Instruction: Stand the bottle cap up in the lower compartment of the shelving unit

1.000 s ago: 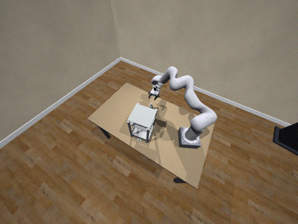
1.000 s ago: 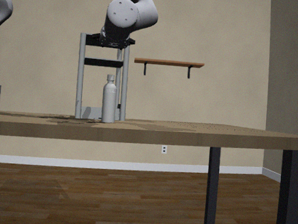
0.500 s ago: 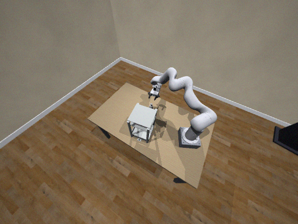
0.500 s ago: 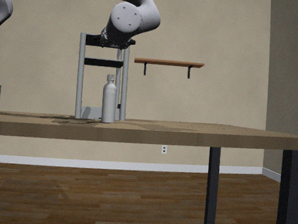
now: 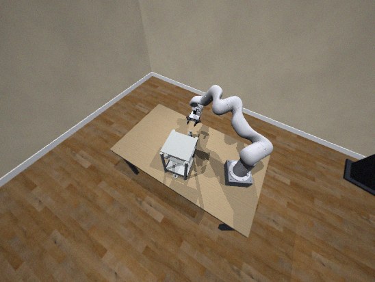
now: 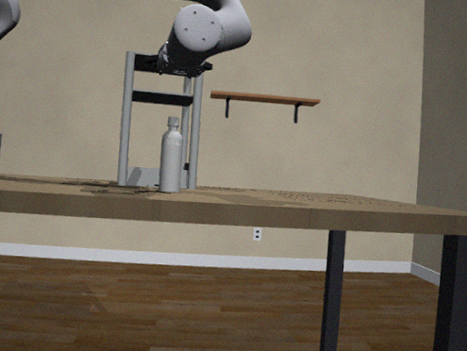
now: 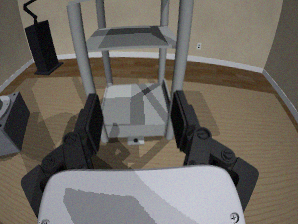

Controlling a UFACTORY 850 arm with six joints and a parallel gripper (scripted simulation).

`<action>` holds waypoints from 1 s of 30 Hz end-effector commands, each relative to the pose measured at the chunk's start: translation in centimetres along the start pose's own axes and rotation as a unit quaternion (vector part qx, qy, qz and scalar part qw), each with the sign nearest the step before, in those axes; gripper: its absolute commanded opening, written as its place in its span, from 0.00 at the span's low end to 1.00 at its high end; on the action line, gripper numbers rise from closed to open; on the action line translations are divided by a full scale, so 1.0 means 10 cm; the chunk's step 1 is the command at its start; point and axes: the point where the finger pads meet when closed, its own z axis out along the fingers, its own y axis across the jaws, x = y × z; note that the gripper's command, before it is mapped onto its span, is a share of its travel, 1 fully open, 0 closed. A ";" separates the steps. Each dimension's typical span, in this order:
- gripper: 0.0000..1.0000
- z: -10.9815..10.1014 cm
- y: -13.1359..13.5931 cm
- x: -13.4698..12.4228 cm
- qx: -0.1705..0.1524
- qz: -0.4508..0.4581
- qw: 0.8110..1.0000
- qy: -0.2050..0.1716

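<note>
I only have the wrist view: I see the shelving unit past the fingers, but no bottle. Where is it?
Observer: The bottle stands upright on the table, cap up, right beside the shelving unit.
Operator: How high is the tool over it?
Observer: The tool hangs open well above the cap, about level with the unit's top shelf.
Operator: Is it lined up with the bottle?
Observer: In the exterior view it sits nearly over the bottle from side to side. I cannot judge the depth from there.
</note>
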 end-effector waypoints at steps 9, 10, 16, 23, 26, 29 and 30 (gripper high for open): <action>0.71 0.00 0.01 -0.05 0.002 -0.002 1.000 -0.002; 0.71 0.00 0.01 -0.05 0.002 -0.002 1.000 -0.002; 0.71 0.00 0.01 -0.14 0.002 -0.002 1.000 -0.002; 0.71 -0.01 0.01 -0.28 0.002 -0.002 1.000 -0.002; 0.71 -0.01 0.01 -0.33 0.002 -0.002 1.000 -0.002; 0.71 -0.01 0.01 -0.38 0.002 -0.002 1.000 -0.002; 0.71 -0.01 0.01 -0.41 0.002 -0.002 1.000 -0.002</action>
